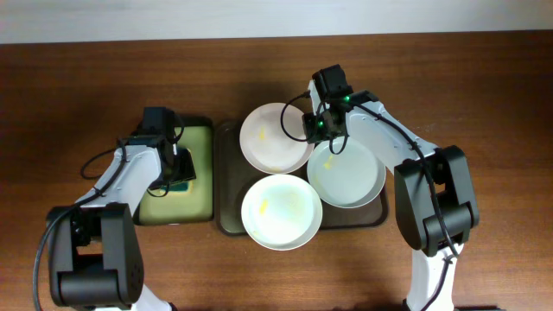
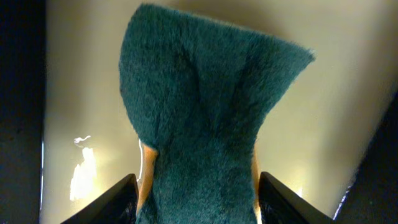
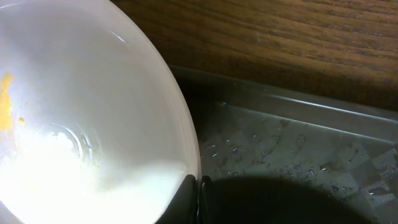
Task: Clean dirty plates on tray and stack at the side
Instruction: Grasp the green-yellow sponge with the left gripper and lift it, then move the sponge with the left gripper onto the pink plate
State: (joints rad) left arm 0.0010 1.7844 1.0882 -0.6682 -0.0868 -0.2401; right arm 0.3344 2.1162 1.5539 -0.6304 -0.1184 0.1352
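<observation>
Three white plates lie on the dark brown tray [image 1: 226, 186]: a back one [image 1: 275, 136] with yellow smears, a front one [image 1: 281, 210] with a yellow smear, and a bluish-grey one [image 1: 347, 173] at the right. My right gripper [image 1: 316, 128] is shut on the back plate's right rim. In the right wrist view its fingers [image 3: 199, 185] pinch the rim of that plate [image 3: 93, 112] above the wet tray [image 3: 298, 155]. My left gripper [image 1: 177, 167] is closing on a teal fuzzy sponge [image 2: 199, 106] over the small tray; its fingers [image 2: 199, 199] press the sponge's sides.
A smaller black tray with a yellow-green inside [image 1: 164, 206] stands left of the brown tray; its inside shows behind the sponge in the left wrist view [image 2: 323, 118]. Brown wooden table [image 1: 484, 78] lies around both trays.
</observation>
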